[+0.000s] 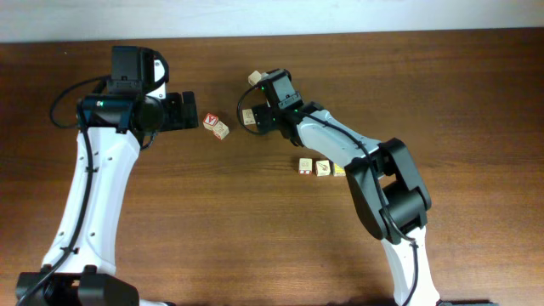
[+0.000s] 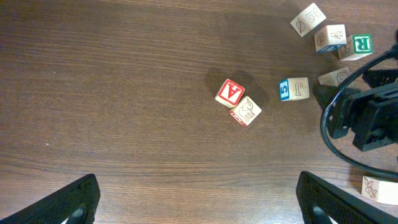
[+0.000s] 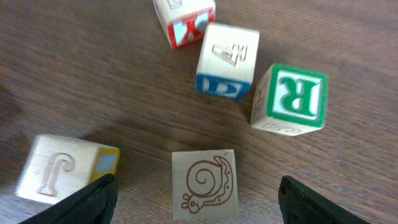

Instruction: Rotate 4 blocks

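Ahead of the right jaws, green-letter cube (image 3: 296,96): "R"; block (image 2: 292,89) beside them: "J", "5"; red cube (image 2: 230,93): "A".

At least ten wooden cubes (image 2: 293,89); two arms (image 1: 92,183)

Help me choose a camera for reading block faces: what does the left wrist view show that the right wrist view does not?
Only the left wrist view: the red A block, the hand-picture block beside it, a lone block at the lower right edge, and the right arm seen from outside.
Only the right wrist view: the right gripper, fingers open either side of the snail block without touching it, and the snail drawing large enough to read.
Both: the snail block, the J block, the green R block and the blue-marked block.
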